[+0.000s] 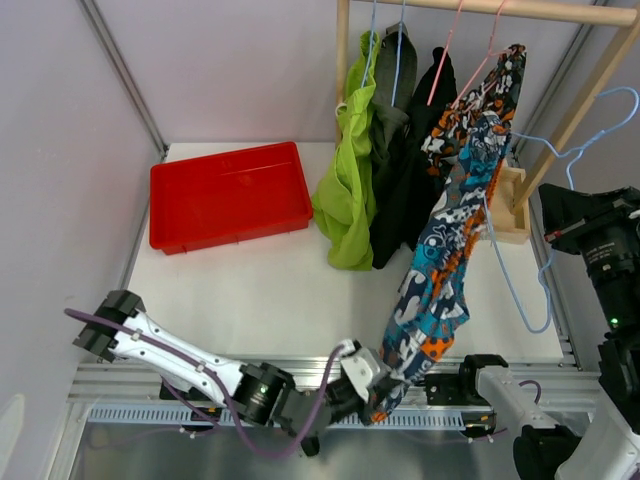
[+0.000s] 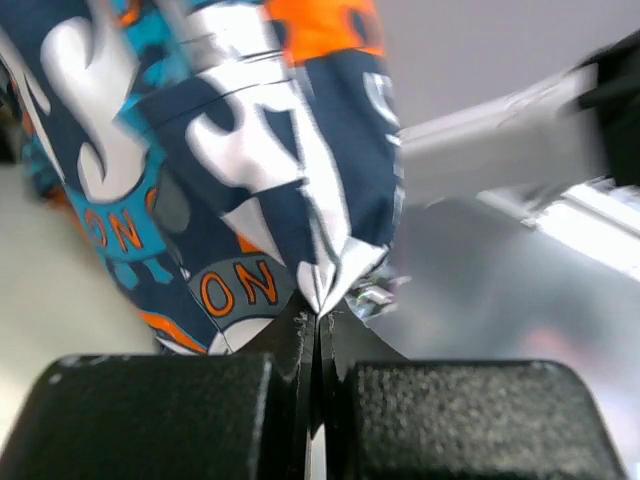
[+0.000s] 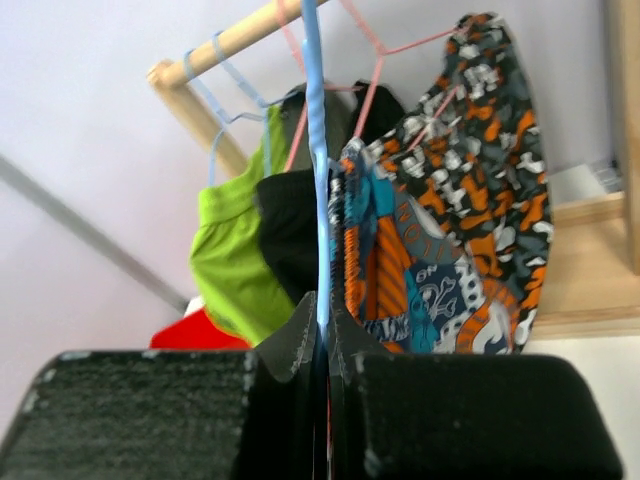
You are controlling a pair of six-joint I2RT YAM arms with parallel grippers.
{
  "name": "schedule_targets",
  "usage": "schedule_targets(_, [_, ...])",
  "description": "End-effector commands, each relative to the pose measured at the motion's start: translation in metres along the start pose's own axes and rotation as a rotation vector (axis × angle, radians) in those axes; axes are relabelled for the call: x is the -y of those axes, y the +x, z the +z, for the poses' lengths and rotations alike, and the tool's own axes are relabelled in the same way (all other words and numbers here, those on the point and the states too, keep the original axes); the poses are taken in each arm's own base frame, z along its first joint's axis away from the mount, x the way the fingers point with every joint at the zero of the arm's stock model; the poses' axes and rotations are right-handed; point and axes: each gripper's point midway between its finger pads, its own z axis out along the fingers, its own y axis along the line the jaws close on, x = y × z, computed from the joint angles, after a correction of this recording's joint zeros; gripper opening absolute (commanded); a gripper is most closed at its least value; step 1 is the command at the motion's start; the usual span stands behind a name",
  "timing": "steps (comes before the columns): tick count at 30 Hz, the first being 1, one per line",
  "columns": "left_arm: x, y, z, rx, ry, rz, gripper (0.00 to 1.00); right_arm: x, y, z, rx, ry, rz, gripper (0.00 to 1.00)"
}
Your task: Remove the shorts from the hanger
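Note:
The teal-orange-white patterned shorts (image 1: pixel 440 270) stretch in a long diagonal from the rack down to the table's near edge. My left gripper (image 1: pixel 384 398) is shut on their lower tip, and the pinched fabric (image 2: pixel 290 200) bunches just above the closed jaws of the left gripper (image 2: pixel 320 316). My right gripper (image 3: pixel 325 312) is shut on the wire of a light blue hanger (image 3: pixel 316 150), which is off the rack. On the rack hang lime green shorts (image 1: pixel 350 185), dark grey-olive shorts (image 1: pixel 392 115), black shorts (image 1: pixel 410 180) and orange-black-white patterned shorts (image 1: pixel 490 95).
A red tray (image 1: pixel 228 195) lies at the back left of the white table (image 1: pixel 270 290). The wooden rack's rail (image 1: pixel 520 10) and right post (image 1: pixel 580 105) stand at the back, with its wooden base (image 1: pixel 510 210) below. Pink hangers (image 1: pixel 470 55) hold two pairs.

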Motion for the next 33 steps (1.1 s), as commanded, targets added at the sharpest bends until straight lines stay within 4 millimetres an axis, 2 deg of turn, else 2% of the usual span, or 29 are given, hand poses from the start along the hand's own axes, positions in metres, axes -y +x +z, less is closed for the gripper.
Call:
schedule_targets(1, [-0.06, 0.001, -0.003, -0.036, -0.102, -0.047, 0.0, -0.044, -0.052, -0.021, 0.124, -0.152, -0.008, 0.0])
schedule_targets(2, [-0.074, -0.009, 0.0, -0.018, -0.124, -0.055, 0.0, -0.047, -0.043, -0.019, 0.067, -0.168, 0.006, 0.0])
schedule_targets(3, [-0.087, -0.029, 0.0, 0.01, -0.123, -0.072, 0.0, -0.049, -0.028, -0.027, -0.002, -0.176, 0.043, 0.0])
schedule_targets(4, [-0.12, -0.046, 0.009, 0.04, -0.196, -0.043, 0.0, -0.055, -0.019, -0.035, -0.042, -0.213, 0.061, 0.0])
schedule_targets(5, [-0.127, -0.08, 0.011, 0.093, -0.208, -0.056, 0.0, -0.057, -0.007, -0.053, -0.061, -0.236, 0.076, 0.0])
schedule_targets(6, [-0.14, -0.097, 0.013, 0.115, -0.237, -0.04, 0.0, -0.059, 0.002, -0.064, -0.083, -0.252, 0.103, 0.0])
schedule_targets(7, [-0.166, -0.107, 0.019, 0.108, -0.299, 0.024, 0.0, -0.061, 0.011, -0.074, -0.103, -0.268, 0.112, 0.0])
schedule_targets(8, [-0.166, -0.16, 0.018, 0.189, -0.304, 0.006, 0.0, -0.069, 0.021, -0.092, -0.129, -0.317, 0.111, 0.0])
schedule_targets(9, [-0.178, -0.169, 0.021, 0.177, -0.333, 0.032, 0.0, -0.073, 0.028, -0.1, -0.155, -0.337, 0.11, 0.0])
schedule_targets(10, [-0.2, -0.188, 0.028, 0.161, -0.388, 0.068, 0.0, -0.074, 0.04, -0.11, -0.207, -0.343, 0.119, 0.0])
schedule_targets(11, [-0.202, -0.221, 0.024, 0.205, -0.398, 0.066, 0.0, -0.085, 0.05, -0.121, -0.264, -0.403, 0.12, 0.0])
schedule_targets(12, [-0.212, -0.23, 0.023, 0.207, -0.427, 0.081, 0.0, -0.09, 0.059, -0.133, -0.31, -0.428, 0.126, 0.0])
schedule_targets(13, [-0.222, -0.263, 0.014, 0.259, -0.45, 0.1, 0.0, -0.095, 0.065, -0.141, -0.344, -0.457, 0.13, 0.0])
schedule_targets(14, [-0.228, -0.268, 0.014, 0.245, -0.466, 0.123, 0.0, -0.105, 0.072, -0.154, -0.401, -0.522, 0.135, 0.0])
schedule_targets(15, [-0.224, -0.319, -0.008, 0.346, -0.468, 0.105, 0.0, -0.106, 0.078, -0.163, -0.437, -0.527, 0.15, 0.0])
schedule_targets(17, [-0.247, -0.344, -0.025, 0.364, -0.559, 0.141, 0.0, -0.116, 0.079, -0.187, -0.434, -0.58, 0.127, 0.0])
schedule_targets(18, [-0.246, -0.382, -0.05, 0.426, -0.588, 0.138, 0.0, -0.118, 0.081, -0.195, -0.447, -0.592, 0.132, 0.0])
schedule_targets(20, [-0.273, -0.4, -0.076, 0.427, -0.748, 0.211, 0.0, -0.121, 0.082, -0.207, -0.437, -0.612, 0.132, 0.0])
schedule_targets(23, [-0.293, -0.444, -0.123, 0.499, -0.881, 0.273, 0.0, -0.118, 0.089, -0.206, -0.439, -0.608, 0.14, 0.0])
schedule_targets(24, [-0.316, -0.44, -0.122, 0.449, -0.946, 0.301, 0.0, -0.117, 0.089, -0.204, -0.433, -0.607, 0.136, 0.0])
schedule_targets(25, [-0.321, -0.45, -0.134, 0.473, -0.967, 0.304, 0.0, -0.113, 0.094, -0.201, -0.444, -0.598, 0.144, 0.0])
schedule_targets(26, [-0.331, -0.446, -0.127, 0.446, -0.979, 0.32, 0.0, -0.112, 0.094, -0.198, -0.441, -0.602, 0.136, 0.0])
schedule_targets(27, [-0.35, -0.442, -0.128, 0.432, -1.021, 0.326, 0.0, -0.109, 0.095, -0.193, -0.439, -0.59, 0.136, 0.0])
schedule_targets(29, [-0.37, -0.436, -0.124, 0.402, -1.035, 0.311, 0.0, -0.105, 0.097, -0.185, -0.436, -0.578, 0.131, 0.0])
schedule_targets(30, [-0.391, -0.435, -0.128, 0.404, -1.053, 0.279, 0.0, -0.103, 0.097, -0.182, -0.435, -0.576, 0.123, 0.0])
schedule_targets(32, [-0.417, -0.432, -0.125, 0.392, -1.06, 0.251, 0.0, -0.098, 0.101, -0.173, -0.443, -0.559, 0.119, 0.0])
schedule_targets(33, [-0.436, -0.434, -0.135, 0.407, -1.097, 0.227, 0.0, -0.095, 0.103, -0.17, -0.447, -0.551, 0.112, 0.0])
